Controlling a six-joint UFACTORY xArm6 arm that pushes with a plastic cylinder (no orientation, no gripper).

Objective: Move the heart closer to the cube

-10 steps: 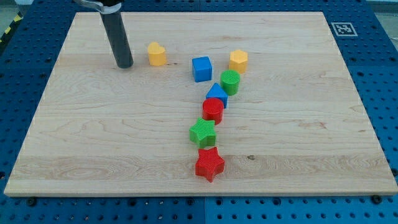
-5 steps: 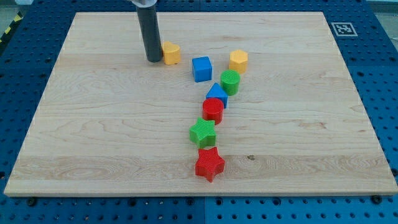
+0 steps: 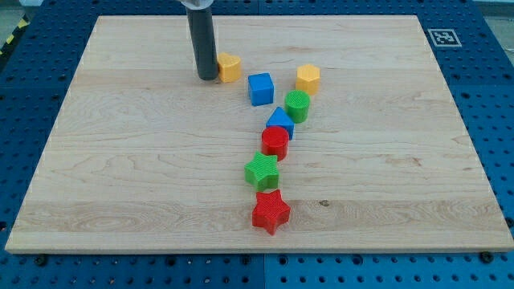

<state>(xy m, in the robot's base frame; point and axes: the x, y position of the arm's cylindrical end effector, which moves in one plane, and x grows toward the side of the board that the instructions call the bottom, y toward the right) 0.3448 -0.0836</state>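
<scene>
Starting at the upper left of the frame, the dark rod comes straight down from the top edge, and my tip (image 3: 207, 77) sits on the wooden tabletop (image 3: 120, 177). There is no end effector to speak of here, nothing that can clench or release, just that bare rod end pressed against the left side of the yellow heart (image 3: 230, 67). The heart lies in the upper middle of the frame, touching the tip on its left. Just to its right and a touch lower, near it but apart, stands the blue cube (image 3: 260, 88). Further right again, at about the heart's height, is the yellow hexagonal block (image 3: 307, 79), and just below that the green cylinder (image 3: 297, 105). From there a chain of blocks runs down toward the lower middle: a blue triangular block (image 3: 280, 120) right by the cylinder, a red block (image 3: 275, 141), shape hard to make out, touching it from below, then a green star (image 3: 262, 171), and last a red star (image 3: 271, 211). Far up in the right corner, a small black-and-white marker (image 3: 442, 37) is printed on the blue border beside the tabletop.
</scene>
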